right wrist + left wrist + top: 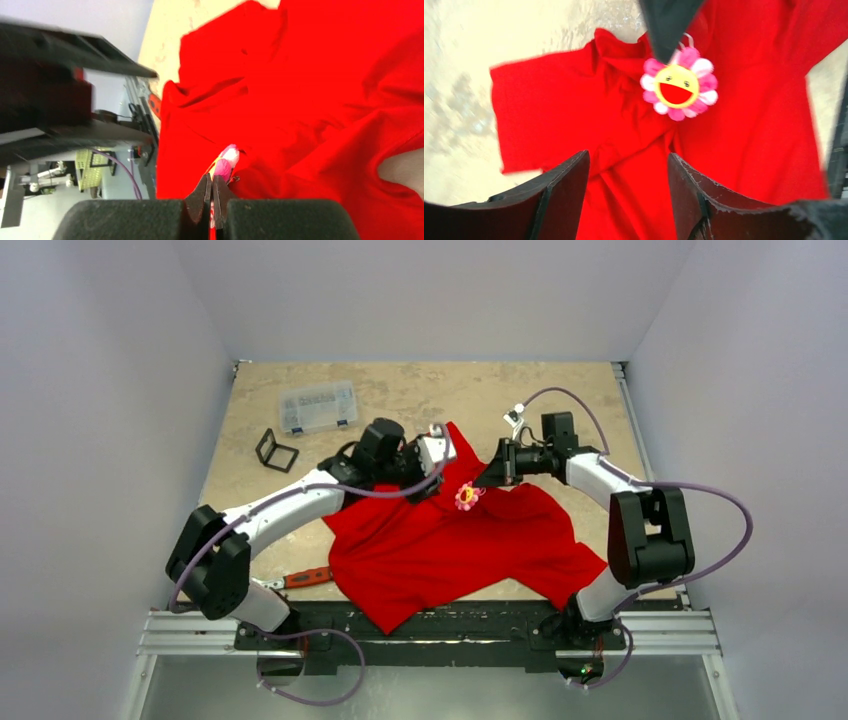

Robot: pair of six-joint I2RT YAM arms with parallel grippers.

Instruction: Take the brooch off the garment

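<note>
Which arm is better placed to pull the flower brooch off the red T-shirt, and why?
The right. The right fingers are shut on the edge of the flower brooch, ready to pull it away; the left fingers stand open above the red T-shirt, holding nothing.
</note>
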